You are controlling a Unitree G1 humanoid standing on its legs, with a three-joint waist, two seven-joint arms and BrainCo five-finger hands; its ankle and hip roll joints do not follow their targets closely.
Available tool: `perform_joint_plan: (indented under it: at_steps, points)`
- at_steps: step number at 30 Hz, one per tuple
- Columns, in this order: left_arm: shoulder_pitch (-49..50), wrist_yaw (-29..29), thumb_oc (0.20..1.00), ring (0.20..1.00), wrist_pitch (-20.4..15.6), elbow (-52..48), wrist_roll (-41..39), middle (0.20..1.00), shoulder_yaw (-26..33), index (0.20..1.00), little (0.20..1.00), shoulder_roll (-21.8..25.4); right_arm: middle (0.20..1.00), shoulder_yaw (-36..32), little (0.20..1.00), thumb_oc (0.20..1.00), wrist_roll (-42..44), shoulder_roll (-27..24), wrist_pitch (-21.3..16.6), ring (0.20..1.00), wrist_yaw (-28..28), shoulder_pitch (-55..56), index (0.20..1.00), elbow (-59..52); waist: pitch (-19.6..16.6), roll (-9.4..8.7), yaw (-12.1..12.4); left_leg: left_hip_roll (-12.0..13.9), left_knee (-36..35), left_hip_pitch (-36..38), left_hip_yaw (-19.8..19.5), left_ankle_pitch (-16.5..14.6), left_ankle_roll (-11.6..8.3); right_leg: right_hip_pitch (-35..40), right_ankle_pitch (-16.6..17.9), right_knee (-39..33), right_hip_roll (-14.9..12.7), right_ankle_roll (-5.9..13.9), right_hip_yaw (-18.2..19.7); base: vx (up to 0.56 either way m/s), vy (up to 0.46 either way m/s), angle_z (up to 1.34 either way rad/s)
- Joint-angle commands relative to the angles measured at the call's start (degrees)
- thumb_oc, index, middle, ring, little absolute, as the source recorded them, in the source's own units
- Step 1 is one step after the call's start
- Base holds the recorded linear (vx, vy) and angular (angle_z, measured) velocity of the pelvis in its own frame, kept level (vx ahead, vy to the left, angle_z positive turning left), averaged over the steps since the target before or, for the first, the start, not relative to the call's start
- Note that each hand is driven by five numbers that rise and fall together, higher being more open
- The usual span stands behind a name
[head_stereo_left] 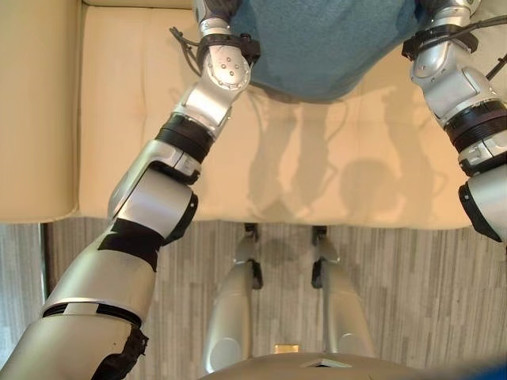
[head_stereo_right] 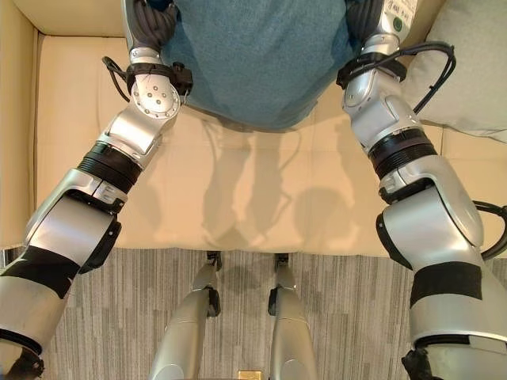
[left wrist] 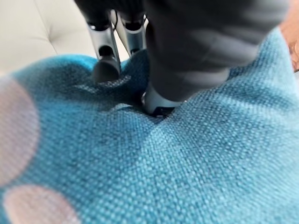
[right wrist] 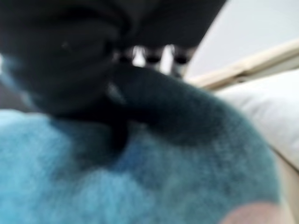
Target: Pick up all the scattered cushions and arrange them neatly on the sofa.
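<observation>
A teal cushion (head_stereo_right: 257, 59) with pale pink dots hangs over the cream sofa seat (head_stereo_left: 317, 174), held at its two sides between my hands. My left hand (left wrist: 105, 46) pinches its left edge, fingers over the rim and the thumb (left wrist: 159, 100) dug into the cloth. Its dark wrist cover (head_stereo_right: 150, 20) shows at the cushion's left side. My right hand (right wrist: 154, 53) grips the right edge, with fingers curled over the rim and its dark cover (head_stereo_right: 363, 14) pressed against the cloth. The cushion's upper part is out of the eye views.
A pale grey cushion (head_stereo_right: 475, 71) lies on the seat at the far right, close to my right forearm. The sofa's left armrest (head_stereo_left: 36, 111) rises beside my left arm. Grey striped carpet (head_stereo_left: 412, 293) runs along the seat's front edge.
</observation>
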Motion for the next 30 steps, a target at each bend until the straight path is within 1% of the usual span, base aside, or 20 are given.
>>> perform_joint_plan:
  at_steps: [1,7,8,9,10,11,13,14,18,20,22,26,27,29,30]
  points:
    - [-8.9,0.3,0.2,0.2,-0.7,4.9,2.7,0.2,-3.0,0.2,0.2,-3.9,0.2,1.4,0.2,0.2,-3.8,0.9,0.5,0.2,-3.2,-8.4,0.2,3.5,-0.5,-2.59,-0.1,-3.0,4.1,1.1,-2.7,-10.1,-3.1,2.1,-2.0,-2.1,0.9,2.36,1.5,0.02,-0.004,0.07]
    - [-12.3,0.7,0.2,0.2,-0.1,8.7,3.0,0.2,-3.8,0.2,0.2,-4.3,0.2,4.7,0.2,0.2,-5.7,0.1,2.3,0.2,-3.4,-11.1,0.2,9.4,-1.1,-2.52,0.2,-3.1,0.7,1.3,-2.7,-8.2,-3.96,1.7,-1.5,-3.1,1.0,2.86,0.7,0.02,0.006,0.09]
    - [-12.8,0.5,0.592,0.592,0.1,9.3,2.9,0.592,-3.9,0.592,0.592,-4.3,0.382,4.9,0.382,0.382,-5.4,0.3,2.7,0.382,-3.4,-11.3,0.382,10.4,-1.2,-2.53,0.3,-3.1,0.4,1.3,-2.7,-8.1,-3.96,1.7,-1.5,-3.2,1.0,2.86,0.6,0.02,0.019,0.09]
    - [-13.3,0.5,1.0,1.0,0.2,9.9,2.6,1.0,-3.9,1.0,1.0,-4.4,0.52,4.4,0.52,0.52,-4.8,0.5,2.8,0.52,-3.9,-11.5,0.52,10.7,-1.2,-2.5,0.4,-3.1,0.2,1.3,-2.7,-8.0,-3.97,1.6,-1.4,-3.3,1.0,2.9,0.4,0.02,0.012,0.06]
    - [-13.9,0.5,1.0,1.0,0.3,10.2,2.2,1.0,-3.8,1.0,1.0,-4.7,0.705,4.1,0.705,0.705,-4.0,0.6,3.0,0.705,-4.1,-11.6,0.705,11.5,-1.2,-2.53,0.4,-3.2,0.1,1.2,-2.6,-8.0,-3.97,1.5,-1.2,-3.4,0.9,2.96,0.2,0.02,0.008,0.06]
    - [-14.7,0.0,1.0,1.0,0.0,11.5,1.4,1.0,-3.9,1.0,1.0,-4.6,1.0,4.3,1.0,1.0,-2.8,1.3,3.3,1.0,-3.5,-11.8,1.0,13.4,-1.3,-2.64,0.5,-3.3,-0.1,1.1,-2.8,-7.9,-4.05,1.5,-0.9,-3.8,0.8,3.18,0.0,0.01,0.007,0.04]
    - [-15.3,-0.3,1.0,1.0,-0.1,11.8,1.0,1.0,-4.2,1.0,1.0,-4.3,1.0,4.9,1.0,1.0,-2.6,1.7,3.6,1.0,-3.0,-12.5,1.0,14.2,-1.2,-2.72,0.5,-3.4,-0.1,1.0,-2.8,-7.9,-4.01,1.4,-0.8,-3.9,0.7,3.23,0.0,0.01,0.015,0.04]
    - [-16.0,-0.7,1.0,1.0,-0.2,11.9,1.3,1.0,-4.6,1.0,1.0,-3.8,1.0,6.2,1.0,1.0,-3.8,1.7,3.9,1.0,-2.5,-12.4,1.0,15.8,-1.4,-2.92,0.5,-3.5,-0.1,0.9,-2.7,-7.8,-4.09,1.5,-0.5,-4.3,0.6,3.47,-0.2,0.01,0.011,0.03]
    - [-16.4,-1.3,1.0,1.0,-0.4,12.1,0.7,1.0,-5.0,1.0,1.0,-3.7,1.0,5.6,1.0,1.0,-2.8,1.4,4.2,1.0,-2.7,-12.7,1.0,16.7,-1.8,-3.14,0.4,-3.7,-0.2,0.8,-2.6,-8.0,-4.01,1.6,-0.2,-4.7,0.5,3.7,-0.2,0.01,0.009,0.03]
    - [-16.4,-1.5,1.0,1.0,-0.3,12.2,0.5,1.0,-4.8,1.0,1.0,-3.4,1.0,5.0,1.0,1.0,-2.4,0.7,4.5,1.0,-3.7,-12.3,1.0,16.7,-2.1,-3.27,0.4,-3.8,-0.3,0.9,-2.5,-8.2,-3.96,1.8,0.0,-5.0,0.5,3.87,-0.2,0.0,0.0,0.0]
    - [-16.5,-1.1,1.0,1.0,-0.1,11.8,0.7,1.0,-4.4,1.0,1.0,-2.4,1.0,3.9,1.0,1.0,-2.7,-1.1,5.2,1.0,-5.1,-12.1,1.0,16.4,-2.5,-3.43,0.4,-3.8,0.0,0.7,-2.5,-8.4,-3.94,2.0,0.3,-5.4,0.3,4.16,-0.3,0.0,0.0,0.0]
    - [-16.7,-0.9,1.0,1.0,-0.1,11.6,0.7,1.0,-4.1,1.0,1.0,-1.8,1.0,3.2,1.0,1.0,-2.9,-2.6,5.5,1.0,-6.0,-11.6,1.0,16.2,-2.7,-3.54,0.2,-3.8,-0.1,0.8,-2.5,-8.6,-3.81,2.1,0.5,-5.7,0.3,4.32,-0.3,0.0,0.0,0.0]
    - [-17.1,-0.9,1.0,1.0,-0.2,12.2,0.4,1.0,-4.1,1.0,1.0,-0.8,1.0,2.5,1.0,1.0,-2.6,-4.1,5.6,1.0,-6.7,-11.2,1.0,15.9,-3.1,-3.72,-0.1,-3.8,-0.1,0.9,-2.4,-8.7,-3.87,2.2,0.8,-5.8,0.3,4.56,-0.3,0.0,0.0,0.0]
    - [-17.2,-1.0,1.0,1.0,-0.1,12.3,0.4,1.0,-4.4,1.0,1.0,-0.6,1.0,2.5,1.0,1.0,-2.4,-4.6,5.6,1.0,-6.8,-11.2,1.0,16.0,-3.3,-3.8,-0.2,-3.8,-0.2,0.9,-2.3,-8.8,-3.84,2.2,0.7,-6.0,0.3,4.53,-0.2,0.0,0.0,0.0]
    - [-17.2,-1.1,1.0,1.0,-0.1,12.1,0.7,1.0,-4.3,1.0,1.0,0.3,1.0,2.7,1.0,1.0,-2.2,-5.6,5.7,1.0,-6.7,-11.0,1.0,15.8,-3.4,-3.95,-0.3,-3.8,0.1,0.9,-2.1,-9.1,-3.69,2.3,0.8,-6.0,0.2,4.56,-0.2,0.0,0.0,0.0]
